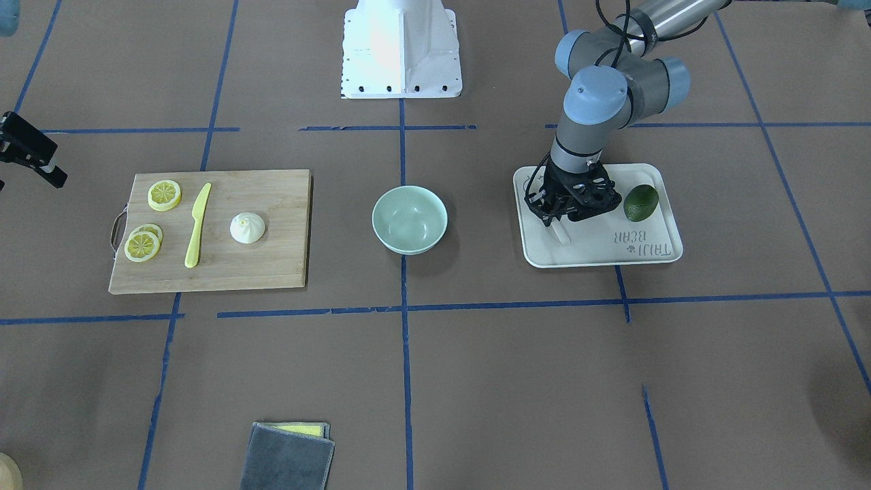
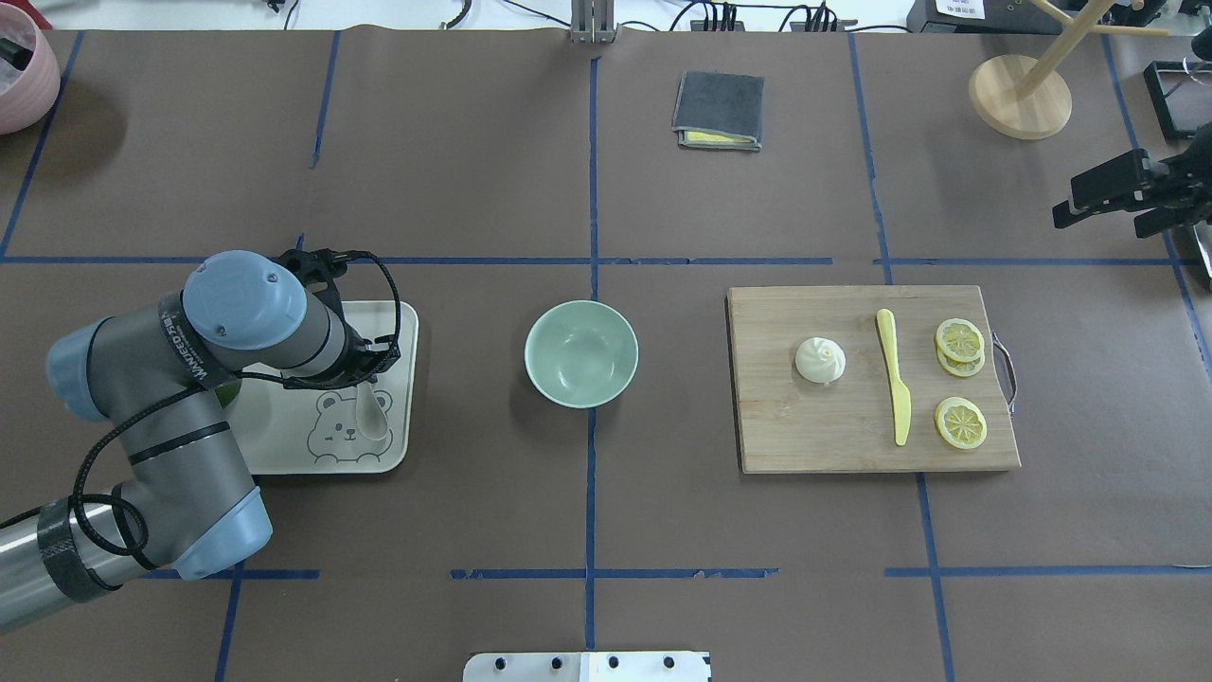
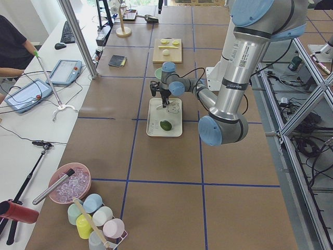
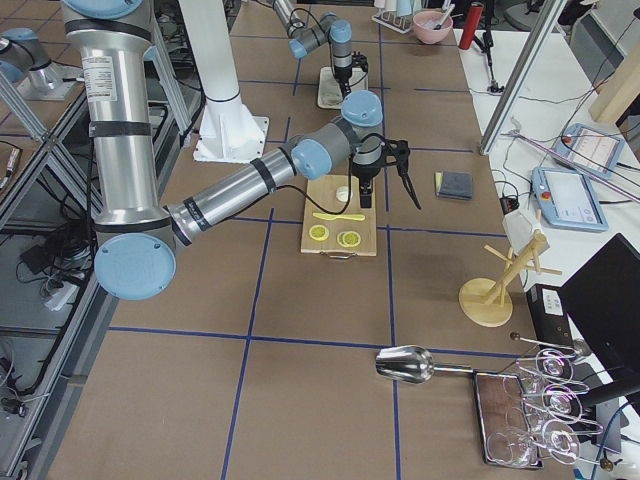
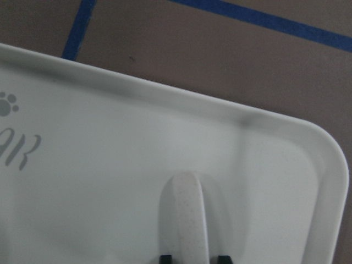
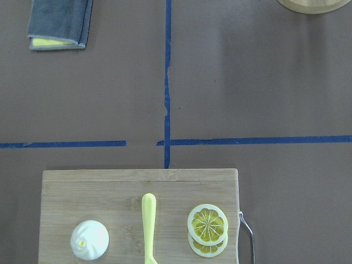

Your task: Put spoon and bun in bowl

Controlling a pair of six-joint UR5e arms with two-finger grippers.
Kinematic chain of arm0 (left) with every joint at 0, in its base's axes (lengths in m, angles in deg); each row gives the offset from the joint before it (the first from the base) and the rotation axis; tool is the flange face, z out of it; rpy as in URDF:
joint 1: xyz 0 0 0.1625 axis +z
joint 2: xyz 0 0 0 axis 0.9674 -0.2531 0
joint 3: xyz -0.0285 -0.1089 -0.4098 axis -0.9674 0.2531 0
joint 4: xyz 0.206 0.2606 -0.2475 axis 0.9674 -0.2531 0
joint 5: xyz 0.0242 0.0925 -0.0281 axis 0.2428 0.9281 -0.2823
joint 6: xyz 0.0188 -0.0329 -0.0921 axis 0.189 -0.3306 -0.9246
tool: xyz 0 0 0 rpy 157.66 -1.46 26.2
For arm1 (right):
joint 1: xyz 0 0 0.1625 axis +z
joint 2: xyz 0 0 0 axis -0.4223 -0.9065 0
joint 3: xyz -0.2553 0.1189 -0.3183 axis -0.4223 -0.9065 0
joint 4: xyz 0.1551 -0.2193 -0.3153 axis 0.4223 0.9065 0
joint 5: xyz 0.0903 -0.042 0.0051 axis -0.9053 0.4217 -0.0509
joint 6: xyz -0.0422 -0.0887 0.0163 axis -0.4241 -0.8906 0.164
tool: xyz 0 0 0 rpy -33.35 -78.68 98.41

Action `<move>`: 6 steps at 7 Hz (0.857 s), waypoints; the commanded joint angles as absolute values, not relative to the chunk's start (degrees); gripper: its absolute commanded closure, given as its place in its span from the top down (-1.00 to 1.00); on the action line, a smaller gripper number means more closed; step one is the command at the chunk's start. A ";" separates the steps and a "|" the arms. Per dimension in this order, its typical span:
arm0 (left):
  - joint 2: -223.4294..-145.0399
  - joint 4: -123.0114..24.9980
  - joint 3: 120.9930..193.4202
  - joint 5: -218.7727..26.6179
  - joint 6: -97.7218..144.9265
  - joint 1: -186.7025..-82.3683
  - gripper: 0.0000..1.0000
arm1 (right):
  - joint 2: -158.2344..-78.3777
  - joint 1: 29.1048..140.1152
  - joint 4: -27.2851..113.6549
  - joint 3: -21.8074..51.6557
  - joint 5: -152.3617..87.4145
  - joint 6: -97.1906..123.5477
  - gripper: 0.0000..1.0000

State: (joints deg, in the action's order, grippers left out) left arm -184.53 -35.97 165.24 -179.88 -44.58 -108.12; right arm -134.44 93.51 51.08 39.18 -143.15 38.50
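The left gripper (image 5: 192,258) is straddling the spoon (image 5: 186,217) handle on the tray (image 2: 398,327), fingertips slightly apart flanking it; whether they are pressing it is unclear. The right gripper's (image 2: 1103,194) jaws are open.

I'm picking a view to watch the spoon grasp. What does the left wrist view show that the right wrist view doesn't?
Only the left wrist view shows the spoon handle lying on the tray, with two dark jaw tips flanking it. Only the right wrist view shows the bun, yellow knife, lemon slices, cutting board and cloth. Both show brown table paper with blue tape.
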 commanded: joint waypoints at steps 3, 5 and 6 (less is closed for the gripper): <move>-184.59 -34.77 169.24 -180.28 -44.11 -111.97 -1.00 | -132.88 86.27 50.99 39.09 -137.97 42.34 1.00; -185.47 -34.86 169.51 -181.76 -44.11 -115.66 -1.00 | -132.52 75.48 45.13 38.56 -129.12 53.14 1.00; -186.69 -34.86 170.64 -183.86 -44.20 -117.33 -1.00 | -132.35 69.60 43.62 38.47 -124.37 58.41 1.00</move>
State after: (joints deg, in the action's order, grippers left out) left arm -185.54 -34.84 169.64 -181.79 -44.12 -115.15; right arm -132.56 76.49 46.08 38.65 -129.96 52.05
